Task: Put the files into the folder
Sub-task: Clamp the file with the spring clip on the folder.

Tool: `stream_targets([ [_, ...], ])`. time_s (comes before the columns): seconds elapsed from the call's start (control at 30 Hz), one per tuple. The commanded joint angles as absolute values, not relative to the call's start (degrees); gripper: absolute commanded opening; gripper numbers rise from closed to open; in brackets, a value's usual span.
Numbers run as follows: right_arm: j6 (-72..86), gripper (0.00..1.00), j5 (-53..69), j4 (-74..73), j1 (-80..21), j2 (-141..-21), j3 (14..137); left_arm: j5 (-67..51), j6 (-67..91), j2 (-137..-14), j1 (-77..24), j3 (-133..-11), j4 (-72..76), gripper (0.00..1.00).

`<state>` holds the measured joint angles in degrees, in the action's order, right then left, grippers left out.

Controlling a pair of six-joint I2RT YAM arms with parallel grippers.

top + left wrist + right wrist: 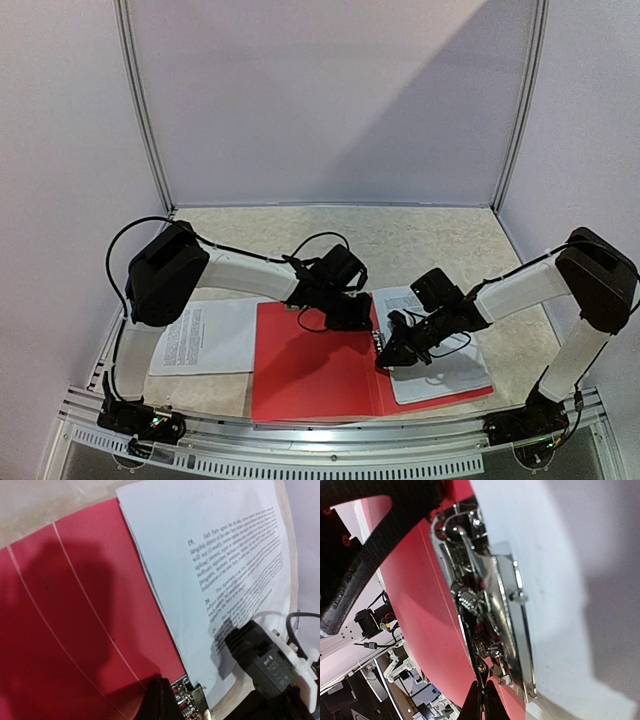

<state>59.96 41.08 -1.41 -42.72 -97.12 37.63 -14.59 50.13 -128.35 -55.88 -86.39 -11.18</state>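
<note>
Own wrist view cuts off most of the left gripper (349,316), showing only a dark wedge, so its state can't be told. The right gripper (481,701) has its tips pressed together at the metal clip (492,605), possibly pinching it. The red folder (310,372) lies open on the table (420,240). The text-printed files (450,376) rest on its right cover, and a loose sheet (205,336) lies just left of it.

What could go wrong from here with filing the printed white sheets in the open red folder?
The right gripper sits at the chrome metal clip of the thin red plastic folder, beside the white printed sheet inside; the clip might crease or miss that edge. The left gripper hovers close by, so the two may collide. Another printed sheet lies outside, left of the folder, and could be left out.
</note>
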Motion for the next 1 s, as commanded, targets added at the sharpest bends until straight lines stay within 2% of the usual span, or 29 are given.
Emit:
stream_targets([
  [0.0, 60.46, 0.01, 37.32, -11.15, -43.68, -98.33, 33.86, -11.84, 49.31, -130.70, -55.33, -83.27, -16.80, 0.00],
  [0.3, 52.86, 0.01, 33.88, -20.10, -43.77, -103.47, 37.33, -12.41, 49.14, -131.22, -55.13, -83.76, -16.56, 0.00],
  [0.53, 54.01, 0.02, 36.87, -19.02, -43.65, -99.39, 42.57, -12.66, 48.74, -131.04, -54.71, -83.67, -16.49, 0.00],
  [0.7, 55.01, 0.08, 38.43, -21.28, -41.86, -96.34, 49.27, -12.53, 48.76, -130.79, -54.67, -83.46, -16.60, 0.00],
  [0.97, 56.37, 0.15, 41.35, -20.56, -39.06, -96.47, 52.18, -12.29, 48.88, -130.25, -54.67, -83.47, -16.50, 0.00],
])
